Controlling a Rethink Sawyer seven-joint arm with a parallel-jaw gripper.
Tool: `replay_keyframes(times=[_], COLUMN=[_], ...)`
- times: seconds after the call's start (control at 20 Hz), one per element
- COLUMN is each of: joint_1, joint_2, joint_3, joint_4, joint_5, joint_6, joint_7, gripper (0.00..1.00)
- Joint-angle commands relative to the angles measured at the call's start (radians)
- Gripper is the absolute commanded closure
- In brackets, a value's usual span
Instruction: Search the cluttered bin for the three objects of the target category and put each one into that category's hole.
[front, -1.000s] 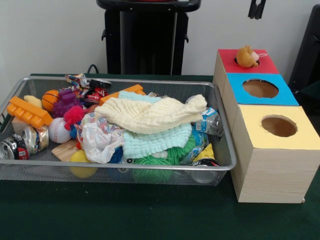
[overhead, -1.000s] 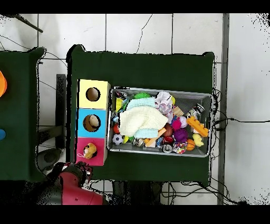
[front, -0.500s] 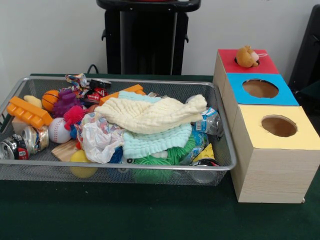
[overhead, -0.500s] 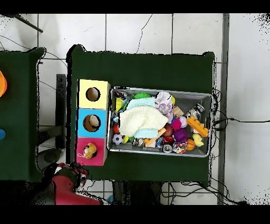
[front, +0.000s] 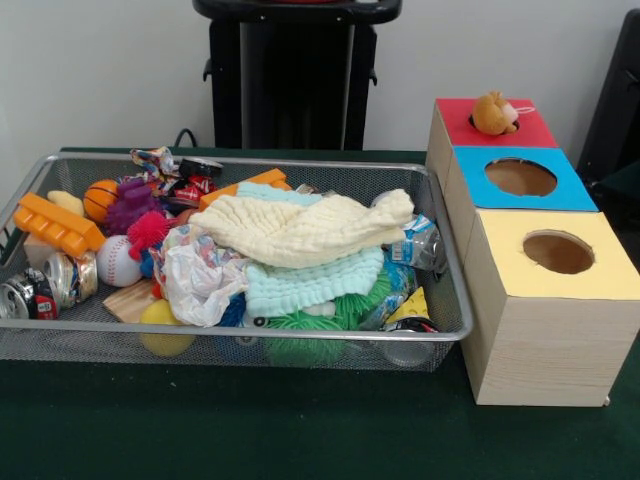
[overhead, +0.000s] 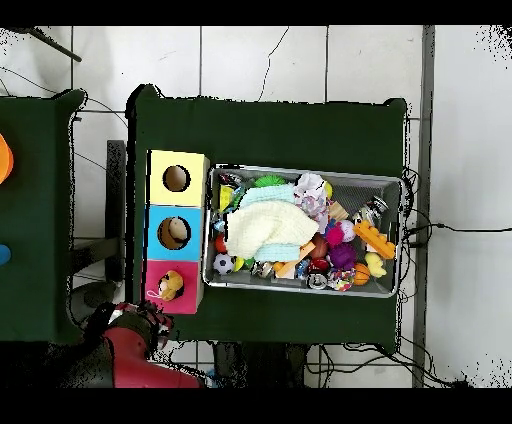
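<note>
Even, bright indoor light falls across my surface (front: 300, 440) in the front view, with only a soft shadow under the wire bin (front: 440, 330) at the lower centre and inside the box holes at right. No glare shows. The white wall in the upper left reads slightly grey. From overhead, the pale floor tiles (overhead: 260, 60) look washed out, and small items are too fine to resolve.
</note>
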Motion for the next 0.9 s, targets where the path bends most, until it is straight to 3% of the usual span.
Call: replay_keyframes(times=[0.05, 0.55, 0.9], joint_1=[-0.058, -0.132, -0.151], joint_2=[0.05, 0.091, 0.106], joint_3=[0.107, 0.214, 0.239], joint_4=[0.044, 0.1, 0.108], joint_5=[0.015, 0.012, 0.005], joint_6=[-0.111, -0.276, -0.308], joint_7=[0.224, 0.211, 0.218], gripper=[1.0, 1.0, 1.0])
